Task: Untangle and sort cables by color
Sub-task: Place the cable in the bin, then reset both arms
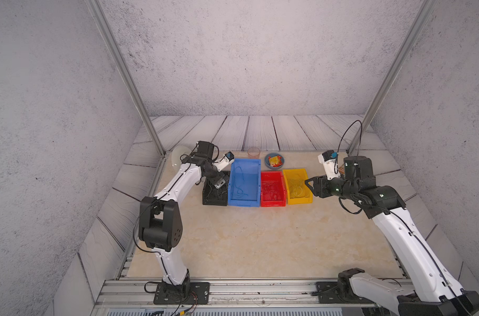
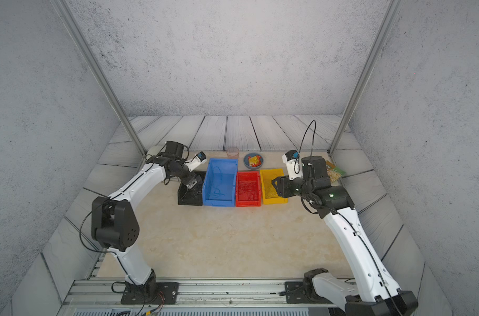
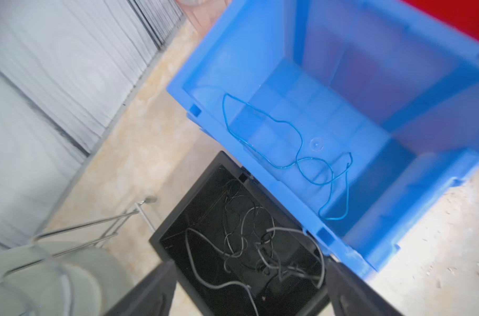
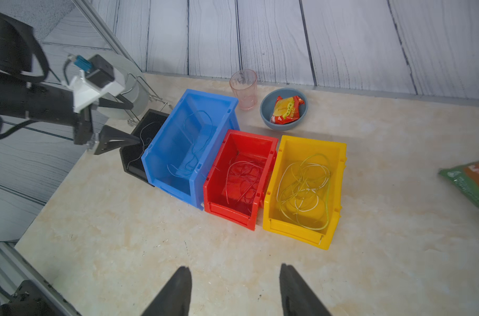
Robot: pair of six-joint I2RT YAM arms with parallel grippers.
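Mainly, snag risk on the left side. The left hand (image 3: 249, 262) hangs over the black bin (image 3: 187, 195), fingers spread wide, nothing clamped. In the right wrist view one black strand (image 4: 143, 143) runs right past its fingertip; can't tell if it touches. If it clings, lifting the arm would drag it over the rim onto the worktop (image 4: 150, 246), maybe with part of the black cables (image 3: 246, 246) tangle. The strands look light and springy, so a hooked loop would likely pull its neighbours along. Second risk: the blue bin (image 3: 233, 54) sits right beside the black one, so a sideways exit could flick a strand in among the blue cables (image 3: 297, 161). Straight up and slow looks safest.

The rest looks sorted: red cables (image 4: 244, 177) in the red bin (image 4: 234, 210), yellow cables (image 4: 304, 186) in the yellow bin (image 4: 293, 232).

Pose: left arm stretched forward, wrist pitched down toward the black bin. Right arm elbow-bent, right hand (image 4: 237, 290) off the worktop beside the yellow bin, fingers apart, empty, aimed at the bin row.
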